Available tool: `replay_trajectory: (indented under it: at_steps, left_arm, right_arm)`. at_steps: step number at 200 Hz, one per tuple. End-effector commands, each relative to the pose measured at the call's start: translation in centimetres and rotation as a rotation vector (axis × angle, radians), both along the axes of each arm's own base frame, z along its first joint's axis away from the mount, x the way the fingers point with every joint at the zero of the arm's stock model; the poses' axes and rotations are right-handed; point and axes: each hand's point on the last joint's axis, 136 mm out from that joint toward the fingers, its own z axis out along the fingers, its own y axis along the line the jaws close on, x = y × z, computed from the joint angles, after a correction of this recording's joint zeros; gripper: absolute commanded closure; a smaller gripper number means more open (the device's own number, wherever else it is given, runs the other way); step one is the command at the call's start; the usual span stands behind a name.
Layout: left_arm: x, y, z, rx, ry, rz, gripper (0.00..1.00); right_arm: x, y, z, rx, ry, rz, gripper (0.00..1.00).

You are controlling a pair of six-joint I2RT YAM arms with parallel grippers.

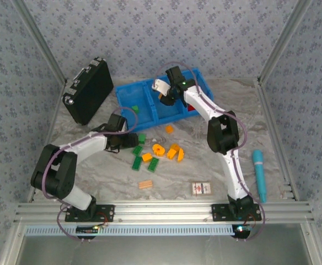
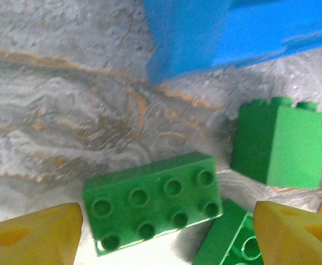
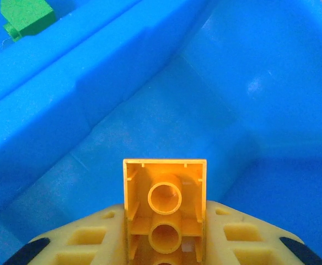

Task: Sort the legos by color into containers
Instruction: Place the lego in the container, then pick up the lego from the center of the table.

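**Orange brick** point(image 3: 165, 210). Clenched between the pads of the right gripper point(image 3: 165, 238), open underside facing the wrist camera. It hung over the floor of the middle bin of the tray point(image 1: 129, 90). Not yet dropped.

**Green 2x4 brick** point(image 2: 153, 201). Lay flat on the table, studs up, just in front of the tray's sloped front. The left gripper point(image 2: 164, 243) stood released above it, with 1 finger point(image 2: 34, 234) on each side and neither touching.

**Other green bricks.** 1 cube point(image 2: 279, 143) stood just right of the 2x4. 1 more point(image 2: 227, 237) lay against its lower right corner. 1 point(image 3: 26, 16) sat in the left bin.

**Loose bricks** point(image 1: 173, 152). Orange and green, scattered on the table between the arms, near the tray.

**Handling (judged).** Hollow moulded plastic: light, stiff, not fragile. The side walls are smooth and glossy, so a skewed pinch could squirt a brick out.

**Where to grip (judged).** Take the 2x4 across its 2 long flat sides, at mid-length. The neighbour at its corner could crowd the right finger.
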Motion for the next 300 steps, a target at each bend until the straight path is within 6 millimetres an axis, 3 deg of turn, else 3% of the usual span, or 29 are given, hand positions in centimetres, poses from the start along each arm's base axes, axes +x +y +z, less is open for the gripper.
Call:
replay_trajectory:
  at_steps: [1, 63, 146, 214, 237, 300]
  left_arm:
    - [1.2, -0.6, 0.4, -0.001, -0.034, 0.0, 0.19]
    - [1.0, 0.0, -1.1, 0.06, 0.006, 0.01, 0.19]
    - [0.8, 0.1, -2.7, 0.088, 0.026, 0.006, 0.23]
    - [0.2, 0.4, -3.9, 0.088, 0.048, 0.02, 0.36]
    - [-0.2, 0.3, -3.2, 0.092, 0.042, 0.008, 0.39]
    - [-0.3, 1.3, 1.9, 0.212, -0.061, -0.068, 0.44]
  right_arm:
    - [-0.5, -0.2, -0.9, -0.002, 0.044, -0.001, 0.64]
    - [-0.7, -0.2, -1.3, 0.001, 0.05, -0.005, 0.51]
    - [-0.4, -0.1, -0.1, -0.001, 0.016, -0.023, 0.5]
    - [-1.2, -0.6, 4.7, 0.051, -0.024, -0.013, 0.51]
    - [-2.6, -1.1, 5.2, 0.056, -0.014, -0.003, 0.51]
    - [-8.8, -5.4, 3.9, 0.052, 0.049, -0.095, 0.5]
